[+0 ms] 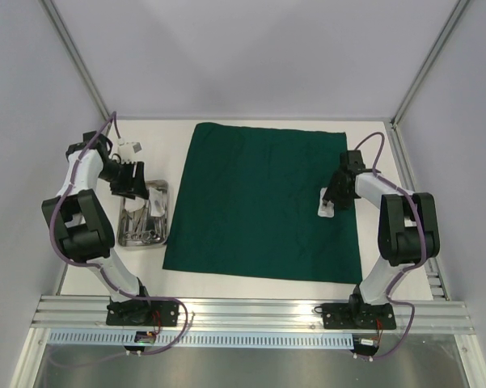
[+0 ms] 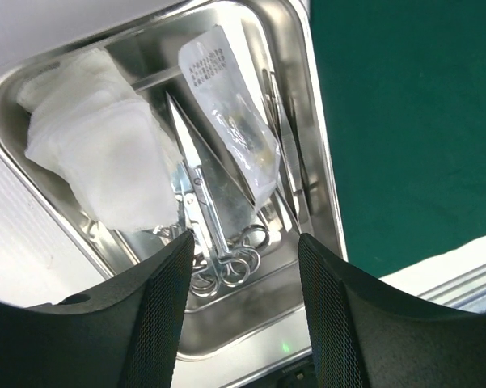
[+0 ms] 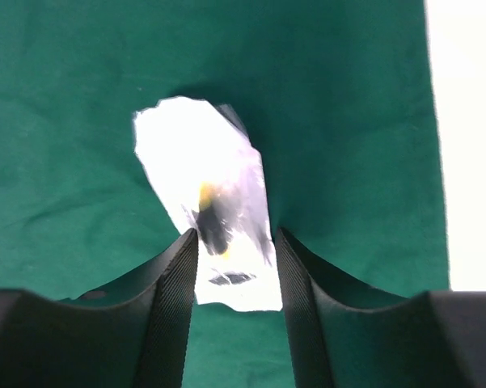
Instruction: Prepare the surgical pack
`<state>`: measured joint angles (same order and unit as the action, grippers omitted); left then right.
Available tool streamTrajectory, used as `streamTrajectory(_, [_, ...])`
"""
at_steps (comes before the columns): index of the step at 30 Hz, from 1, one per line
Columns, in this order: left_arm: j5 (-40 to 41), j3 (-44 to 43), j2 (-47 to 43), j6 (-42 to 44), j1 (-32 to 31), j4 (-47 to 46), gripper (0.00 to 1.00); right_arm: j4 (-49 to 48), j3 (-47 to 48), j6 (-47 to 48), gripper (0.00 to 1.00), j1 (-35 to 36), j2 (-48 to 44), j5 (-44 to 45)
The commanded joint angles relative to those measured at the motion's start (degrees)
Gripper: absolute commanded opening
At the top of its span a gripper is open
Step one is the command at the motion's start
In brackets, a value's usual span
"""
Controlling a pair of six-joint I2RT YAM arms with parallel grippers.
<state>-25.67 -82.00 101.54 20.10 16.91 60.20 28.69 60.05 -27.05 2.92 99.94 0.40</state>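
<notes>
1. Although the dark green drape [image 1: 259, 202] covers its middle, we see the white counter [image 1: 166, 137] showing on every side of the drape.
2. The drape lies spread flat, a rough square.
3. The steel tray [image 1: 145, 242] sits on the counter just off the drape's left edge, not on the cloth.
4. The left claw [image 2: 244, 242] hangs over the tray, beside the drape, its jaws apart and holding nothing.
5. The right claw [image 3: 234, 234] is low over the drape near its right edge. Its fingers flank a white packet [image 3: 202, 170] and meet its sides; we cannot tell whether they pinch it.
6. White gauze [image 2: 97, 153] is bunched in the tray on the side away from the drape.
7. A clear sachet [image 2: 230, 121] lies in the tray, nearer the drape than the gauze.
8. Scissors [image 2: 200, 202] lie between gauze and sachet.
9. Forceps [image 2: 287, 145] lie along the tray wall nearest the drape.
</notes>
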Motion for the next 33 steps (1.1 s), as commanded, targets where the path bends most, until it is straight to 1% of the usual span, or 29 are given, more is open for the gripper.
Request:
streamTrajectory(1, [-2.54,0.96,-3.62,1.17,0.15,1.58,0.63,-2.58,-0.81,0.86,0.43,-0.19,2.45,-3.39])
streamTrajectory(2, [-2.98,1.05,-3.89,1.17,0.23,1.67,0.63,-2.76,-1.07,0.77,0.37,-0.11,2.54,-3.48])
streamTrajectory(5, [-3.25,1.66,-4.85,1.26,0.23,1.93,0.63,-3.37,-1.95,0.86,0.27,-0.11,1.93,-3.57])
streamTrajectory(6, [-3.25,1.66,-5.12,1.26,0.23,2.11,0.63,-3.46,-2.48,0.94,0.20,-0.11,1.05,-3.48])
streamTrajectory(7, [-3.33,1.75,-5.47,1.26,0.15,2.11,0.63,-3.64,-2.74,1.03,0.17,-0.11,0.61,-3.57])
streamTrajectory(8, [-3.51,1.67,-5.65,1.26,0.06,2.46,0.63,-3.64,-2.92,1.21,0.11,-0.02,-0.44,-3.48])
streamTrajectory(13, [-3.77,1.40,-6.70,1.61,-0.38,3.43,0.63,-1.80,-2.57,1.47,0.00,0.59,-3.52,-2.26])
streamTrajectory(18, [-4.65,1.22,-8.19,2.14,-1.52,4.92,0.63,0.84,-0.82,1.91,0.00,2.44,-7.99,-0.49])
streamTrajectory(19, [-5.52,0.88,-8.37,2.31,-1.87,5.36,0.63,1.37,-0.55,1.91,0.01,3.31,-8.62,1.60])
streamTrajectory(23, [-8.86,-0.62,-9.69,3.19,-2.67,8.78,0.63,2.51,0.68,1.21,0.01,5.86,-12.92,2.76])
streamTrajectory(26, [-12.20,-1.94,-11.70,4.16,-3.80,11.24,0.63,-1.51,0.07,-0.72,0.01,9.55,-17.23,0.66])
streamTrajectory(28, [-14.49,-2.73,-12.59,4.42,-4.69,12.65,0.63,-4.50,-0.37,-2.73,0.01,14.38,-20.21,0.56])
streamTrajectory(29, [-15.28,-3.08,-13.55,4.51,-5.73,13.09,0.63,-8.00,-0.55,-3.44,0.01,16.31,-21.09,0.56])
streamTrajectory(30, [-16.77,-3.60,-13.99,4.51,-6.27,13.88,0.63,-9.95,-0.55,-5.28,0.01,20.25,-21.62,0.82])
streamTrajectory(32, [-18.01,-4.13,-15.31,4.51,-7.32,14.41,0.63,-15.73,-0.11,-7.48,0.01,24.22,-21.98,1.00])
streamTrajectory(33, [-18.97,-4.31,-15.84,4.34,-8.81,14.59,0.64,-17.59,0.24,-8.62,0.01,27.89,-21.72,1.00])
